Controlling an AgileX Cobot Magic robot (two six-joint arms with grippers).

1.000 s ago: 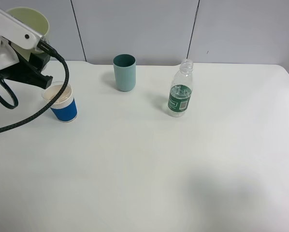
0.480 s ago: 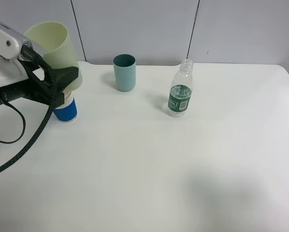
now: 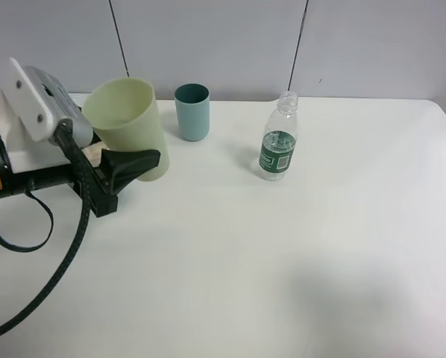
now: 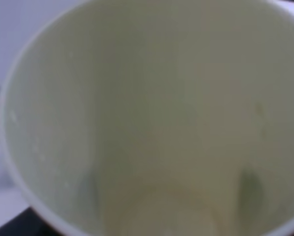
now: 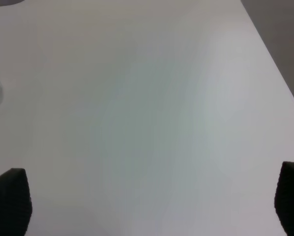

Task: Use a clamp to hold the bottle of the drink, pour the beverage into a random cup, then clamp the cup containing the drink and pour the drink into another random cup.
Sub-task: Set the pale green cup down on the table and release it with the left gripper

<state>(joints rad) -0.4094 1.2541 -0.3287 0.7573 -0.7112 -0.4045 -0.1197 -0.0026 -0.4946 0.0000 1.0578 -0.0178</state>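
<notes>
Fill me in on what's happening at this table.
The left end effector is shut on the pale yellow-green cup, holding it roughly upright above the table's left side. The blue-sleeved paper cup is mostly hidden behind the arm. A teal cup and the uncapped bottle stand untouched further back. The right end effector is open over bare table.

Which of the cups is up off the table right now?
The pale yellow-green cup, held in the left gripper. The teal cup stands on the table by the back edge, untouched.
</notes>
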